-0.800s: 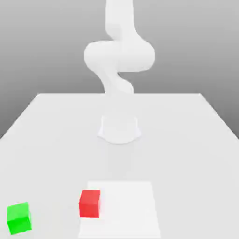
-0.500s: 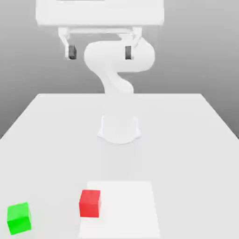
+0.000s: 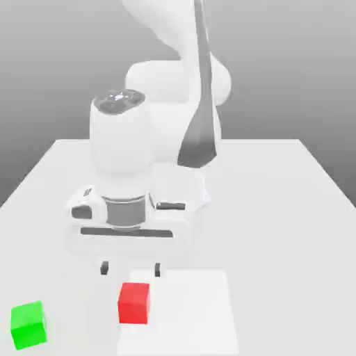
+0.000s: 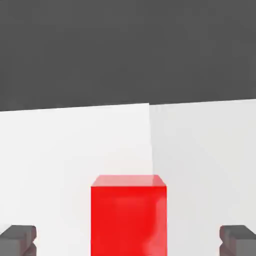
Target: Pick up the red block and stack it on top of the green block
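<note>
Gripper [image 3: 131, 268] spread wide above matte red block [image 3: 133, 302], bare table [image 3: 278, 208] on one side only; green block [image 3: 28, 325] sits near exterior view's left edge.

no text, label, brand, number or sign can be read on any surface shown.
</note>
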Controlling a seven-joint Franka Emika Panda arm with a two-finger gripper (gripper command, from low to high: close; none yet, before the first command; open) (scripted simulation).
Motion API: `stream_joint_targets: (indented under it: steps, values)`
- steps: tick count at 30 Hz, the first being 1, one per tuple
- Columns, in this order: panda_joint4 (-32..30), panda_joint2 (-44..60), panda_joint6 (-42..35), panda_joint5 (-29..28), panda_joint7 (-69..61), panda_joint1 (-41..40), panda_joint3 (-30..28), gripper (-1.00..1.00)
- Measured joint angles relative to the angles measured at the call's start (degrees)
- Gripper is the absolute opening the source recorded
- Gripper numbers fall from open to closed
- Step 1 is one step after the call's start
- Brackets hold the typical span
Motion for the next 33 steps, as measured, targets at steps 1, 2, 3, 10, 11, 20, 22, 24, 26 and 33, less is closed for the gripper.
stream_joint_targets:
  steps: [1,2,3,10,11,20,22,24,26,33]
  values:
    - [0.2,2.1,1.7,0.6,-0.5,-0.4,0.5,0.00]
    - [0.5,4.2,3.5,1.2,-0.9,-0.8,1.1,0.00]
    - [0.8,6.2,5.2,1.8,-1.4,-1.4,1.7,0.00]
    - [1.1,8.1,6.8,2.2,-1.6,-1.9,2.4,-1.00]
    - [1.0,7.4,6.2,1.9,-1.4,-1.8,2.2,-1.00]
    - [5.0,-1.9,-7.3,-0.3,5.1,-3.8,-2.6,-1.00]
    - [9.0,-0.5,-10.0,0.7,7.7,-5.7,-4.8,-1.00]
    - [13.1,1.1,-12.7,1.7,10.5,-7.7,-7.1,-1.00]
    - [16.5,3.2,-14.1,3.0,12.3,-9.4,-8.7,-1.00]
    - [18.1,10.6,-8.5,6.8,10.6,-11.7,-7.0,1.00]
